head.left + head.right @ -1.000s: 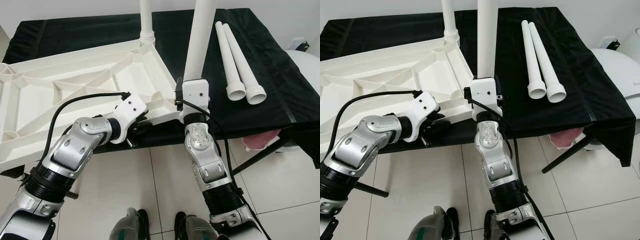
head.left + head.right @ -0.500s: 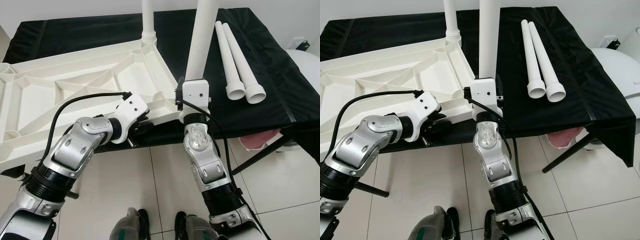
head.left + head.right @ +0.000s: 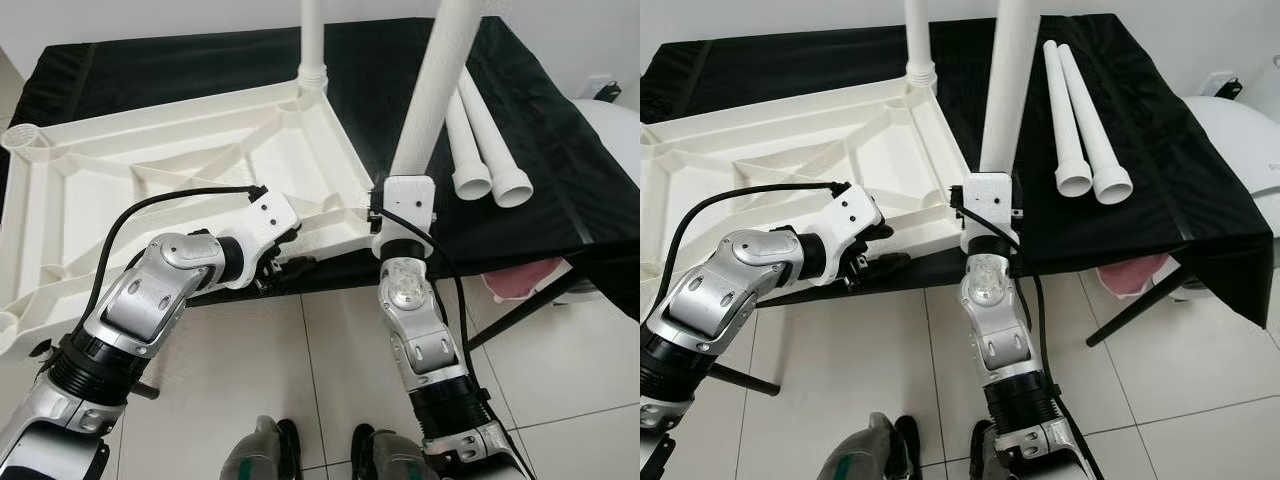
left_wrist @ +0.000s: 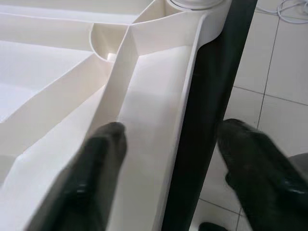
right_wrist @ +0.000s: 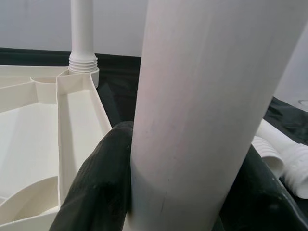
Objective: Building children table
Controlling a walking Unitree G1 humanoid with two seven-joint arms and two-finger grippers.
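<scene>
The white plastic tabletop [image 3: 170, 190] lies upside down on a work surface draped in black cloth [image 3: 150, 60], its ribbed underside facing up and its near edge lying just short of the cloth's front edge. The left gripper [image 4: 166, 144] straddles that near edge: in the left wrist view one black finger [image 4: 91, 168] rests inside the channel of the underside, while the other sits outside the rim, beyond the dark edge of the cloth. The jaws stand partly open with the rim running between them; whether the fingers press on it I cannot tell.

Beyond the left jaws, at the far corner of the tabletop, a white leg [image 3: 314, 45] stands upright, screwed into its socket.

The right gripper [image 5: 183, 192] is at the tabletop's near right corner, closed around a second white leg [image 3: 435, 85]. The right wrist view shows the fingers [image 5: 103, 183] wrapped against both sides of the tube, which rises from between them and leans slightly away toward the right. Its lower end sits at the corner socket, hidden behind the wrist.

To the right of those jaws, well apart from the tabletop, two more loose legs [image 3: 485, 140] lie side by side on the cloth, touching, their flared threaded ends towards the robot.
</scene>
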